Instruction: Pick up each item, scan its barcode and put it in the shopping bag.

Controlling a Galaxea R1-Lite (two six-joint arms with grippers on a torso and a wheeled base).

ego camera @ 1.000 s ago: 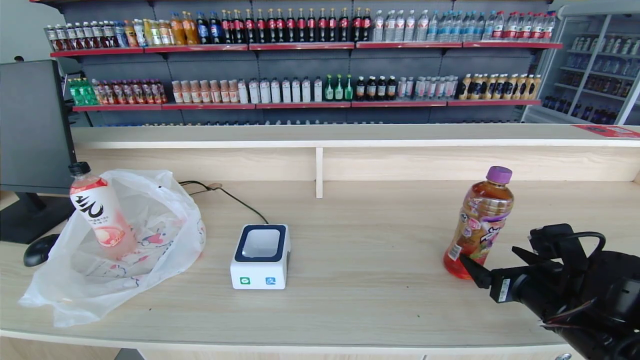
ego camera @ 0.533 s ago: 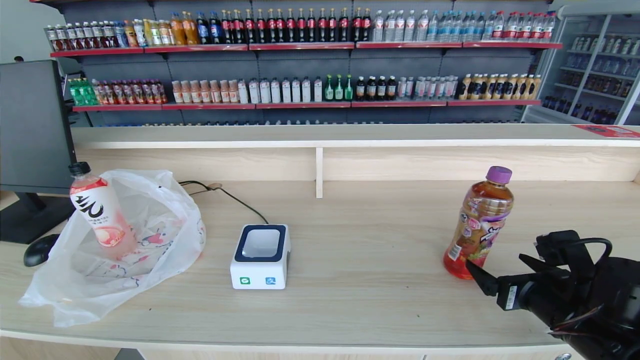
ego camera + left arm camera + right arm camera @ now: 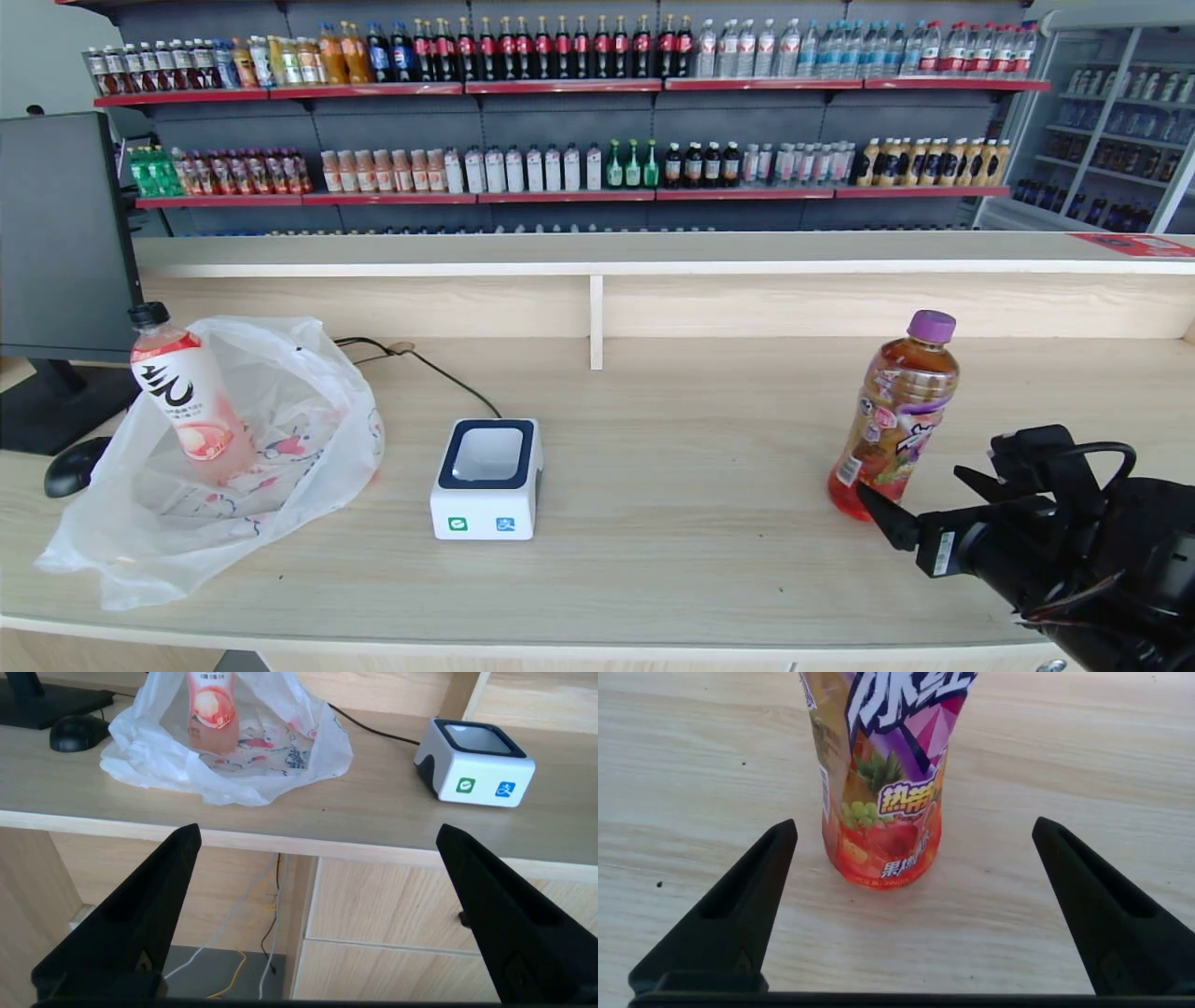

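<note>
An orange drink bottle with a purple cap (image 3: 894, 420) stands upright on the right of the wooden counter (image 3: 691, 439). My right gripper (image 3: 920, 499) is open just in front of the bottle's base, not touching it; in the right wrist view its fingers flank the bottle (image 3: 882, 793). The white shopping bag (image 3: 280, 439) lies at the left with a pink-labelled bottle (image 3: 182, 392) standing in it. A white barcode scanner (image 3: 487, 476) sits between bag and bottle. My left gripper (image 3: 320, 833) hangs open and holding nothing, low in front of the counter edge, facing the bag (image 3: 280, 756) and scanner (image 3: 475, 761).
A black monitor (image 3: 61, 243) and a mouse (image 3: 75, 465) stand at the far left. The scanner's cable (image 3: 439, 369) runs back to a raised ledge with a divider (image 3: 596, 322). Shelves of drinks fill the wall behind.
My right gripper dipped slightly down and to the right, then came back toward the bottle's base. The bottle, bag and scanner have not moved.
</note>
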